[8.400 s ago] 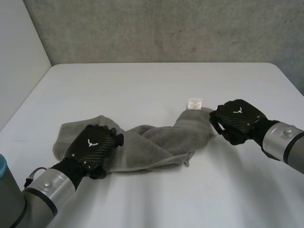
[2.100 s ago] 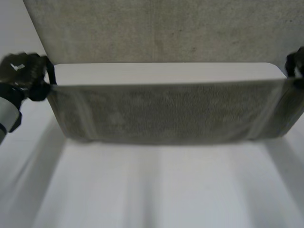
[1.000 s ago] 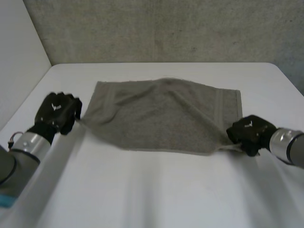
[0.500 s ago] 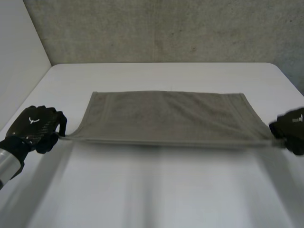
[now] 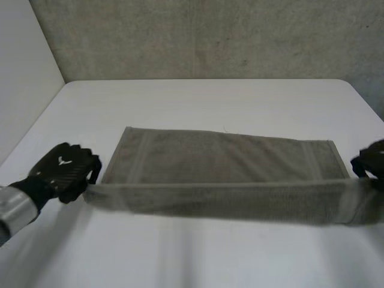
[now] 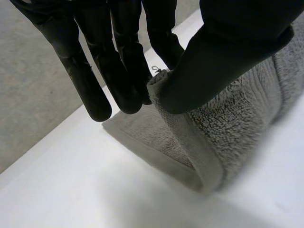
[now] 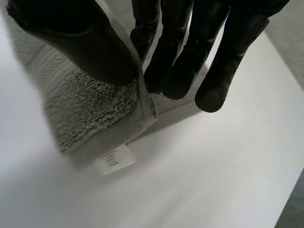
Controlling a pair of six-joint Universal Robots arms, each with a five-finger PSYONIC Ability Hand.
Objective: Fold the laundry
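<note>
A grey towel [image 5: 222, 159] lies stretched across the white table [image 5: 198, 99], its far half flat and its near edge lifted into a taut band. My left hand [image 5: 63, 172] holds the near left corner; in the left wrist view the thumb [image 6: 223, 52] pinches that corner of the towel [image 6: 223, 128] against straight fingers [image 6: 118, 71]. My right hand [image 5: 371, 162] is at the near right corner; in the right wrist view its thumb [image 7: 80, 42] presses the towel [image 7: 90, 114] against the fingers [image 7: 190, 52]. A white label [image 7: 114, 160] hangs under that corner.
A grey concrete wall [image 5: 204, 36] rises behind the table's far edge. Bare tabletop [image 5: 198, 258] lies between the towel and me, and more [image 5: 198, 102] beyond the towel.
Both hands have stretched the towel's near edge out sideways, so it hangs as a lifted band in front of the flat far half. The left hand has shifted left.
</note>
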